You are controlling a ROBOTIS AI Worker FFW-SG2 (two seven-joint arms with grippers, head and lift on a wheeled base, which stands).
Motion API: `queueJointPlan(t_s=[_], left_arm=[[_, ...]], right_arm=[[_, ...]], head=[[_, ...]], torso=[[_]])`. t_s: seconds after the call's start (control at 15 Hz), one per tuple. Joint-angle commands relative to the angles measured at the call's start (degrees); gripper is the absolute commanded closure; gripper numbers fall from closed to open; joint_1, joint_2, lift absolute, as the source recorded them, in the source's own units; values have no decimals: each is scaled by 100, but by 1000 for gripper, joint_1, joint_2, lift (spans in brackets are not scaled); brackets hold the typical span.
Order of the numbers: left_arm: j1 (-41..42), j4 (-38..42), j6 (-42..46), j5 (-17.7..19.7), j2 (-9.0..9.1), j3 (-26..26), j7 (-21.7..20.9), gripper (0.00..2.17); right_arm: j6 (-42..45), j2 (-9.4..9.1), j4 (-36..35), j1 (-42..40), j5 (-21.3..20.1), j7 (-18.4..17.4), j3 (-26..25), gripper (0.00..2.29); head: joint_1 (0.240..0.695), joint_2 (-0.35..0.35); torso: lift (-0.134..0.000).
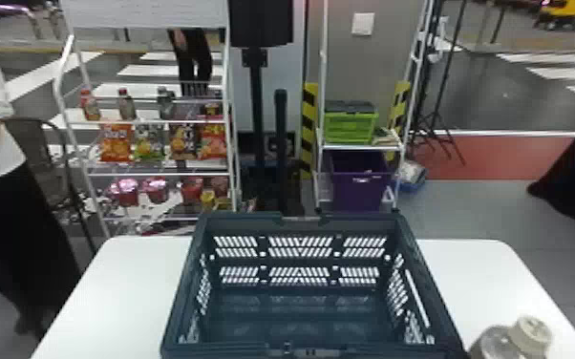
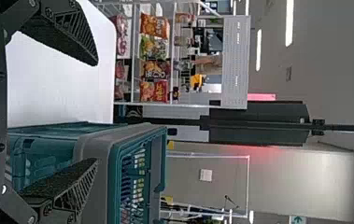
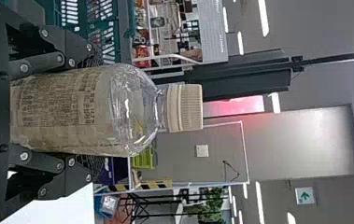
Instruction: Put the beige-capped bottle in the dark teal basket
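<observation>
Beige-capped bottle [image 3: 72, 112] to be lifted into the dark teal basket [image 1: 241, 220]
Just right of the basket, it is squeezed upright by the right gripper [image 3: 95, 113], pointed forward and level. It should be raised past the side, moved left, and lowered gently before being freed. The left gripper [image 2: 96, 112] is held with fingers apart.

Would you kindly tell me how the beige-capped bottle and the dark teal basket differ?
The bottle is slim and rounded, while the basket is broad and rectangular. The bottle is closed by its cap; the basket is open-topped. The bottle is held in the right gripper, whereas the basket rests on the table.
</observation>
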State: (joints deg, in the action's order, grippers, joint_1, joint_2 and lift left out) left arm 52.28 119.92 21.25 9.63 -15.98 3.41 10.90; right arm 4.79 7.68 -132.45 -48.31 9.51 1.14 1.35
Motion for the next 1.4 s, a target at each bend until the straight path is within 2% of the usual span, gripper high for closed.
queueJointPlan(t_s=[0.0,0.27,0.4,0.6,0.8,0.93,1.07,1.33], left_arm=[[-16,-21,41,13,-11,-7,0,157],[-60,-65,41,57,-37,-7,-8,157],[-86,-101,41,74,-37,2,-8,157],[-104,-162,147,101,-46,-7,-8,157],[-95,-241,270,136,-37,-7,-8,157],[-95,-285,393,162,-37,-16,-8,157],[-104,-303,428,171,-37,-16,-8,157],[-60,-320,516,171,-19,-34,0,157]], right_arm=[[-1213,14,-343,471,-37,0,-4,2223],[-3199,5,-738,1526,-266,-79,190,2223],[-4571,14,-818,2229,-336,-97,401,2223],[-6416,23,-791,3337,-494,-141,796,2223],[-7770,23,-501,4356,-477,-246,1201,2223],[-8279,-39,-123,4901,-424,-272,1420,2219],[-8490,-74,545,5472,-283,-272,1596,2219],[-8596,-408,1890,6255,-11,-281,1746,2219]], head=[[499,0],[499,0],[499,0],[499,0],[499,0],[499,0],[499,0],[499,0]], torso=[[0],[0],[0],[0],[0],[0],[0],[0]])
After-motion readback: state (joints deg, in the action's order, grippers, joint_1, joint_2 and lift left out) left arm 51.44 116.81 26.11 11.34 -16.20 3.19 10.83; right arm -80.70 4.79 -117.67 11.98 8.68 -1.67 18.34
